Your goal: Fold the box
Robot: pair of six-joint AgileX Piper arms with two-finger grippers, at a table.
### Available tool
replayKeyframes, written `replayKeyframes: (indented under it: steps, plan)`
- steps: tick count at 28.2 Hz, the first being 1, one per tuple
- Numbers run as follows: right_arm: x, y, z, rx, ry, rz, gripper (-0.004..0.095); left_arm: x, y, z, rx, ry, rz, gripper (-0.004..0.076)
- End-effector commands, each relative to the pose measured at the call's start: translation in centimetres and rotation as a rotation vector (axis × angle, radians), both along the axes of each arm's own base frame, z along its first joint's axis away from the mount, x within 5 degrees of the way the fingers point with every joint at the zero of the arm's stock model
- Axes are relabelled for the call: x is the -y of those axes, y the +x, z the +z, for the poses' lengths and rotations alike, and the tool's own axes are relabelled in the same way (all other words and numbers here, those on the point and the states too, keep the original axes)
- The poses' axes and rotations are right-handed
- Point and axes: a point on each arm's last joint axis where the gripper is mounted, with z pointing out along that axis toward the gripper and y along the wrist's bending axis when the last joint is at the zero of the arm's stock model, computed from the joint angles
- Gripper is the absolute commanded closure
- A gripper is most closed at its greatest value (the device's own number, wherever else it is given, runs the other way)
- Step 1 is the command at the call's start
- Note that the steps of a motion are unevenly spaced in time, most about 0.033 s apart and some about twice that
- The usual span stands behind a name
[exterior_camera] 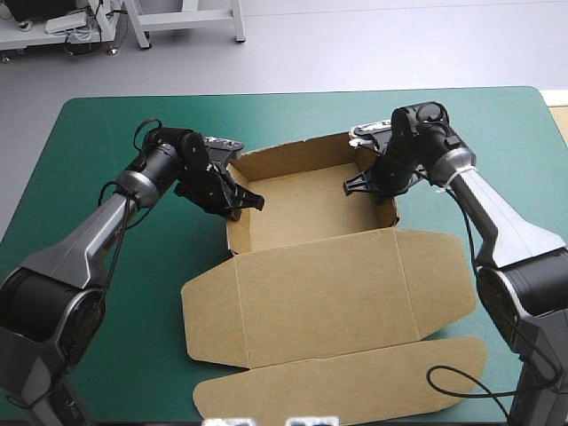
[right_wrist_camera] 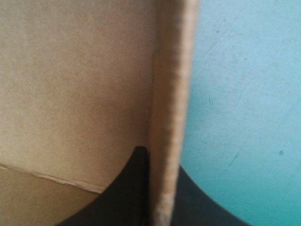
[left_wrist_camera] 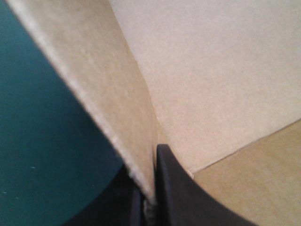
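The brown box [exterior_camera: 306, 213] stands as an open tray in mid-table, its walls raised, with the lid [exterior_camera: 337, 302] lying flat toward the near edge. My left gripper [exterior_camera: 241, 201] is shut on the box's left wall [left_wrist_camera: 108, 94]; one black finger [left_wrist_camera: 181, 193] is inside the tray and the other is outside, over the teal-green cover. My right gripper [exterior_camera: 366, 184] is shut on the box's right wall [right_wrist_camera: 169, 117], with one finger [right_wrist_camera: 127, 188] inside and the other outside.
Teal-green cover [exterior_camera: 106, 311] lies bare to the left of the box and beyond its far wall. The lid's front flap [exterior_camera: 355, 382] reaches close to the table's near edge. A pale strip [exterior_camera: 559, 115] shows at the table's right edge.
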Motion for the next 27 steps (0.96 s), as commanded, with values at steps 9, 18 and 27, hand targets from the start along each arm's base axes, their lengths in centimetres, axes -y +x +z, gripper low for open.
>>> replayKeyframes:
  steps: [9, 18, 27]
  plan:
    - [-1.7, -0.6, 0.7, -0.016, 0.083, -0.002, 0.0922, -0.5, -0.7, 1.6, 0.04, 0.09, -0.093, 0.0733]
    - [-2.4, -0.7, 0.4, -0.051, 0.15, -0.006, 0.0922, -1.5, -0.7, 1.5, 0.032, 0.202, -0.107, 0.0733]
    - [-2.4, -0.7, 0.4, -0.045, 0.145, 0.017, 0.0824, -1.2, -1.0, 1.5, -0.003, 0.17, -0.105, 0.065]
